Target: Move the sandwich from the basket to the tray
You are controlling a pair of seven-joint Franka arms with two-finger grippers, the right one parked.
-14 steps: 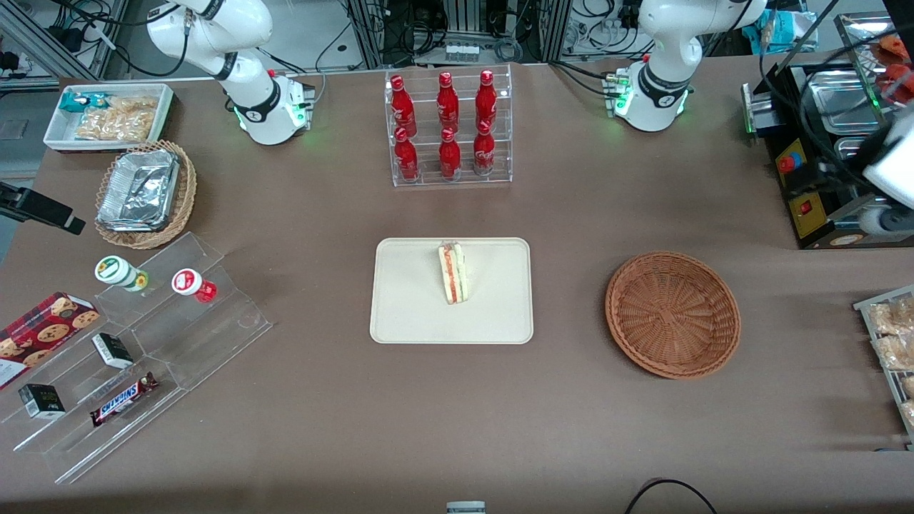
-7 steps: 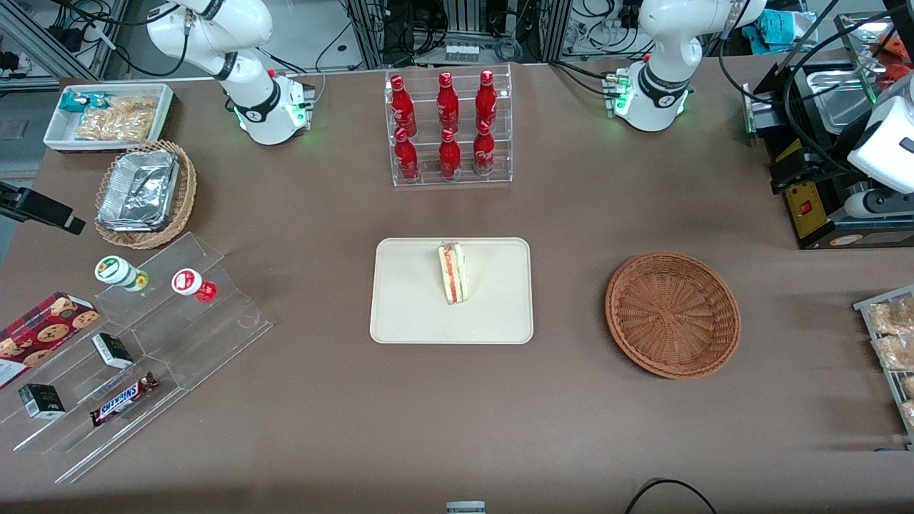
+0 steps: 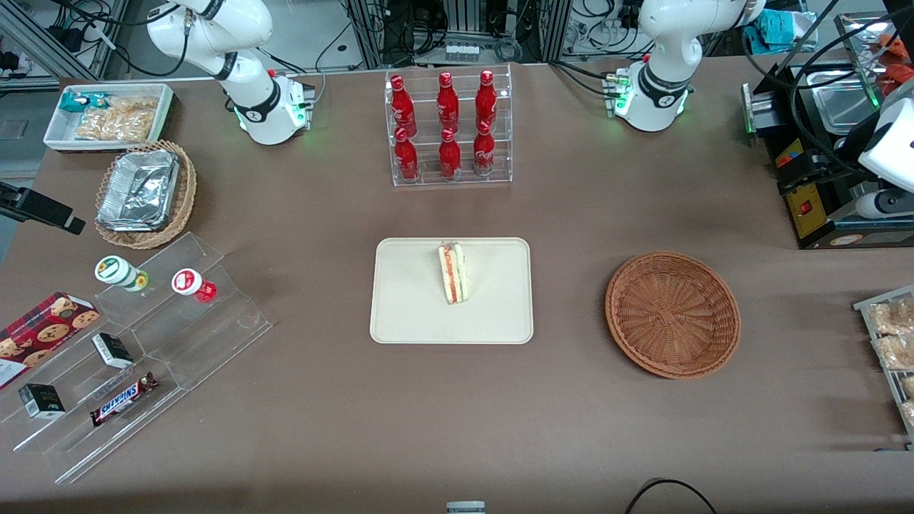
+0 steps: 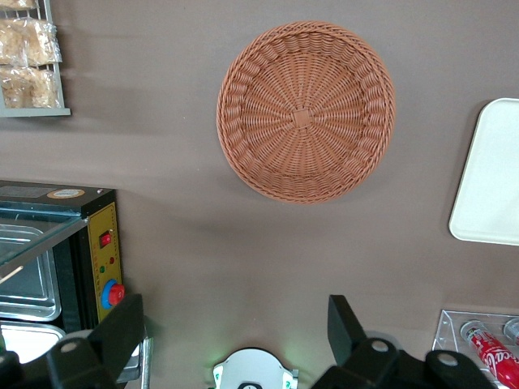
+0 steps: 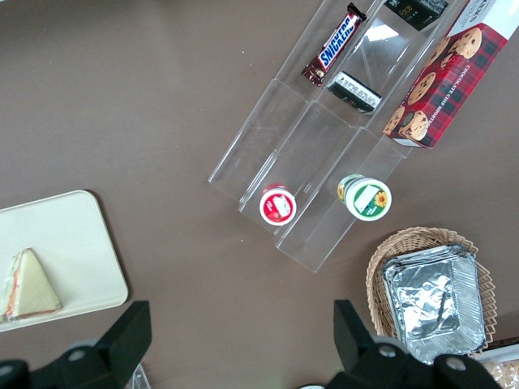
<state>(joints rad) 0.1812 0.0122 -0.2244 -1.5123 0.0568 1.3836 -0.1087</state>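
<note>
Sandwich (image 3: 453, 272): standing on its edge on the tray, slightly toward the working arm's side of the tray's middle, filling layers facing up, nothing touching it.
Tray (image 3: 407, 300): lying flat on the counter (image 3: 543, 414), nearer to the front camera than the acrylic rack of red bottles (image 3: 448, 125).
Basket (image 4: 306, 111): sitting on the counter beside the tray, toward the working arm's end, well apart from it, holding nothing.
Tool (image 4: 235, 320): hanging high above the counter toward the working arm's end, farther from the front camera than the basket, looking down on it; its two fingers (image 4: 345, 322) are wide apart and gripping nothing.
Black machine (image 4: 61, 251): standing at the working arm's end of the counter, near the tool.
</note>
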